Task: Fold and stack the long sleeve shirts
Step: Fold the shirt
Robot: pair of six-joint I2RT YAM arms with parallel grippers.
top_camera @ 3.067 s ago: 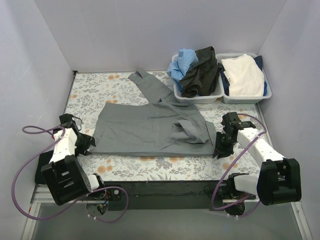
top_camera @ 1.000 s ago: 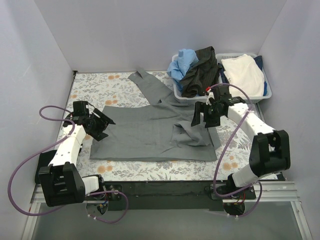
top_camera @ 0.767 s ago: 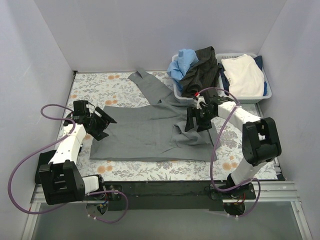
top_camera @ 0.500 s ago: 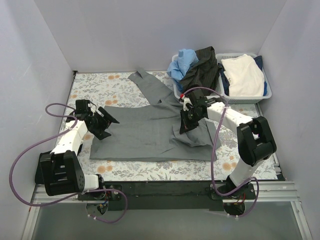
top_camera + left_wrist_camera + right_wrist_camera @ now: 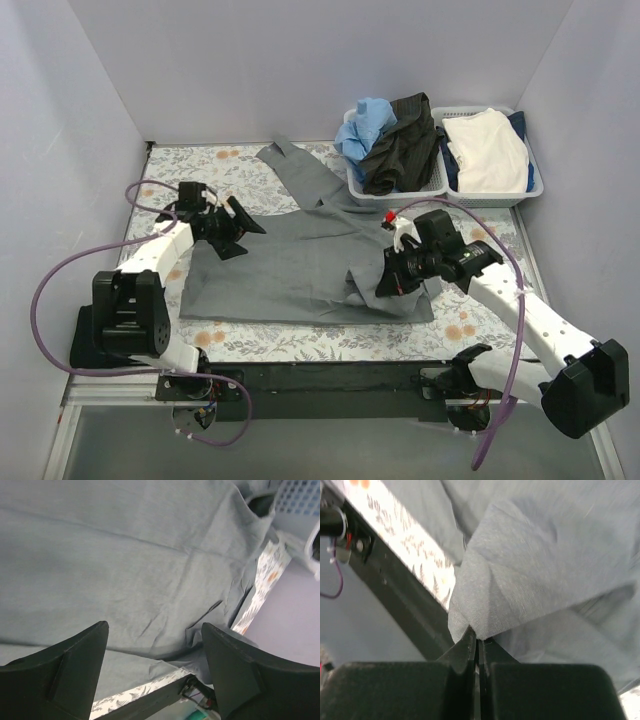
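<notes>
The large mid-grey long sleeve shirt (image 5: 295,265) lies spread on the floral table, one sleeve reaching toward the back (image 5: 300,170). My right gripper (image 5: 385,283) is shut on a fold of the grey shirt (image 5: 520,587) near its right front part and holds it lifted. My left gripper (image 5: 243,238) is open over the shirt's upper left part, with grey cloth (image 5: 140,565) below its wide-apart fingers (image 5: 75,655). A black garment (image 5: 400,140) lies draped in the left white basket.
Two white lattice baskets stand at the back right: the left basket (image 5: 400,195) holds blue and black clothes, the right basket (image 5: 535,185) holds a white garment. The table's black front edge (image 5: 330,375) runs along the near side. White walls enclose the table.
My right gripper has moved slightly left and toward the back and risen, drawing a fold with it. My left gripper has moved up and right onto the shirt's upper left.
</notes>
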